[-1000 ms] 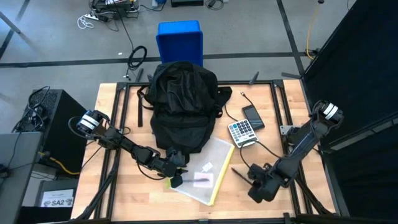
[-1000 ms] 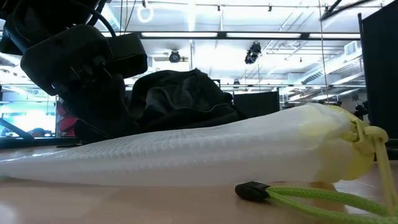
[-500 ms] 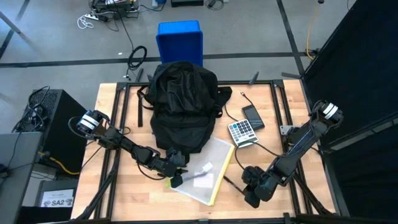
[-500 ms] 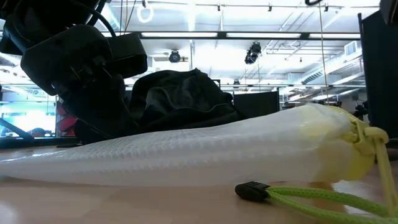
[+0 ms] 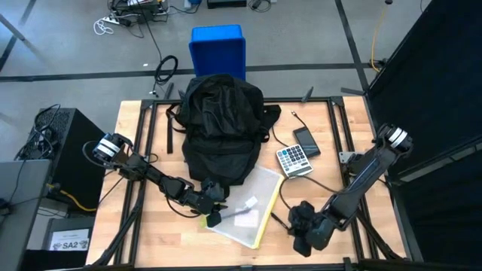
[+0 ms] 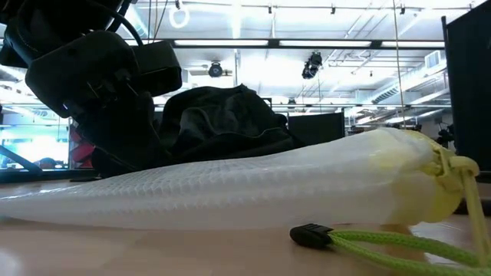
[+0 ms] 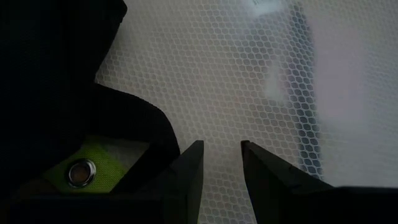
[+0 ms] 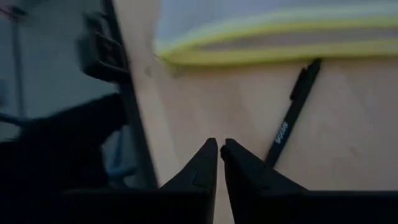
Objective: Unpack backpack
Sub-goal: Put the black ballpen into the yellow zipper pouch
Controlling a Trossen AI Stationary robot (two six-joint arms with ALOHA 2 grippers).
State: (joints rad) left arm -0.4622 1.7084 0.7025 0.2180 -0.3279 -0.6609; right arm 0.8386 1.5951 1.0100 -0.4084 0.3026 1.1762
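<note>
The black backpack [image 5: 222, 132] lies at the middle of the table; it also shows in the low view [image 6: 222, 119]. A white mesh pouch with a yellow edge [image 5: 246, 213] lies flat in front of it [image 6: 230, 192]. My left gripper [image 5: 213, 217] stands over the pouch's near left corner, pointing down, its fingers a narrow gap apart [image 7: 221, 168]. My right gripper [image 5: 295, 226] is shut and raised well above the table, right of the pouch [image 8: 219, 148]. A black pen [image 8: 292, 115] lies on the wood below its fingertips. My left gripper points down at the pouch's mesh face [image 7: 224, 112] near its yellow grommet tab [image 7: 81, 174]. The mesh looks flat between the fingers. I cannot tell whether the fingertips touch it.
A calculator [image 5: 292, 160] and a dark phone [image 5: 306, 140] lie right of the backpack, with a thin cable running past them. A blue bin [image 5: 218, 49] stands beyond the table's far edge. A green cord with a black end [image 6: 311, 234] lies near the front.
My right gripper has moved toward the table's left edge and a little toward the near edge, closer to the pouch. The pouch and backpack have stayed in place.
</note>
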